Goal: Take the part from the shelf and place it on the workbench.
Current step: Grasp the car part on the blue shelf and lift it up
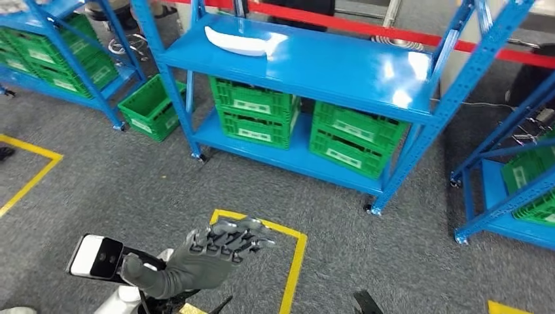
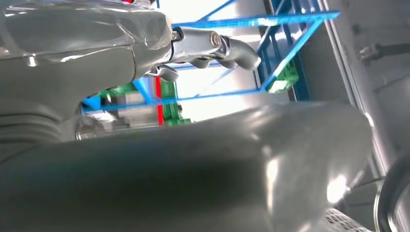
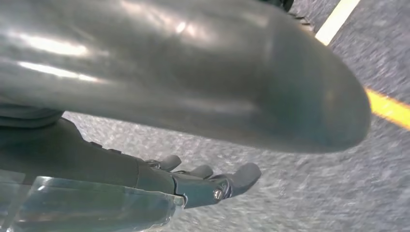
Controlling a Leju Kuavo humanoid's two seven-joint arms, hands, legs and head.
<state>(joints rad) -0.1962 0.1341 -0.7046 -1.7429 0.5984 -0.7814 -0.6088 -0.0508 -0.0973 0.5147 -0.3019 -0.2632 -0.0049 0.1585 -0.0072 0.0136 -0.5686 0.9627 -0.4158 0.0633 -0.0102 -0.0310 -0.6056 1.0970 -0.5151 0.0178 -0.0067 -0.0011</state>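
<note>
Left hand: we see our left hand (image 1: 219, 252) raised at about 7 o'clock in the head view, fingers spread and holding nothing; the left wrist view shows its fingers (image 2: 227, 46) loose against the blue frame beyond.
Right hand: in the right wrist view our right hand (image 3: 193, 181) hangs over the grey carpet, fingers gently curved and apart, nothing between them.
Floor mark: a yellow taped square (image 1: 296, 252) lies just ahead of the left hand, toward 6 o'clock.
Shelf: the blue shelf (image 1: 340, 72) stands farther out, from 12 to 2 o'clock, well apart from both hands.
Crates: green crates (image 1: 255, 111) sit on its lower level, and another green crate (image 1: 149, 106) rests on the floor at 10 o'clock.
Part: the white part (image 1: 239, 42) lies flat on the top level near the far left corner, at about 11 o'clock, untouched.
Workbench: we cannot tell where it is.
Progress: we judge the task barely begun; nothing is picked up.
Left to do: close in on the shelf, grasp the part, carry it, set it on the workbench.
</note>
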